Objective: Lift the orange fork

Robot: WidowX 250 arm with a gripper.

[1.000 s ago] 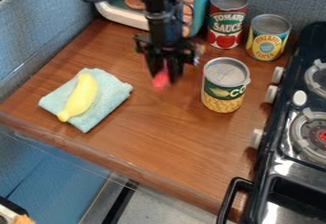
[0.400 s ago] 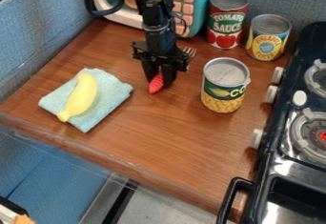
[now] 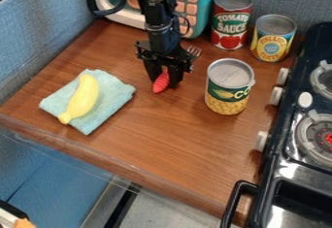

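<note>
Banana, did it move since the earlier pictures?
No. The banana still lies on the blue cloth, just as far from the counter's front edge.

A yellow banana of smooth plastic, soft matt cloth, glossy wood counter, shiny metal cans.

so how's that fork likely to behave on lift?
Probably stiff: the fork has metal-looking tines and a solid-looking handle. It could twist or pivot, since it's long and narrow, with an end showing on either side of the pincer. Slip risk seems modest; the handle looks ridged, though its rounded shape might let it roll a little.
</note>
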